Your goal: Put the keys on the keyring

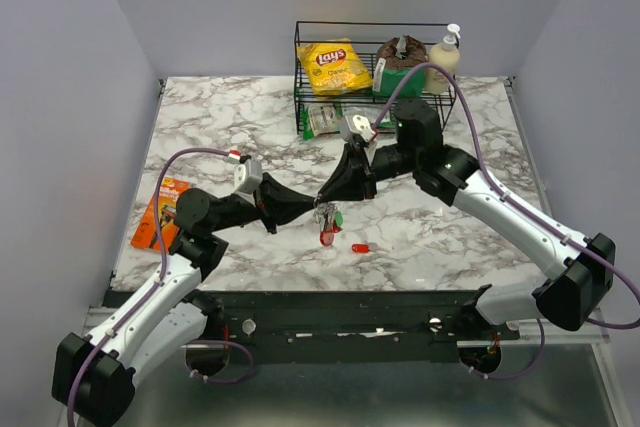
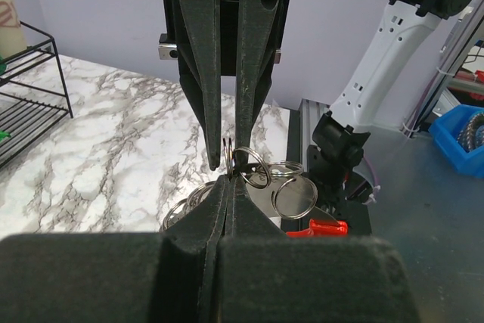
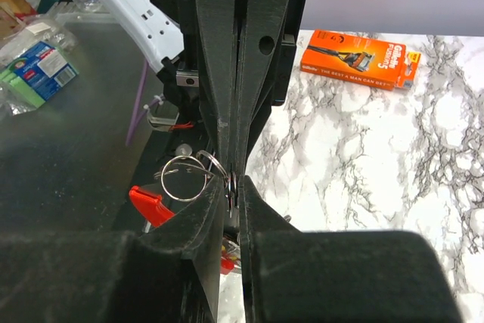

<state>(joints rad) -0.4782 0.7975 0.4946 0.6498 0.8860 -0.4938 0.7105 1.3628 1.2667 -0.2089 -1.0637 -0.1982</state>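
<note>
One flat orange razor pack lies at the left edge of the marble-patterned table. Right of it, the left gripper, black and wedge-shaped, has its jaws pressed together on the thin wire of the keyring, above the table's middle. More shiny round rings hang beside it. The right gripper meets it tip to tip, jaws a little apart, the ring's edge in the gap. Further right, a small red-headed key lies on the table.

Razor pack left of keyring
</note>
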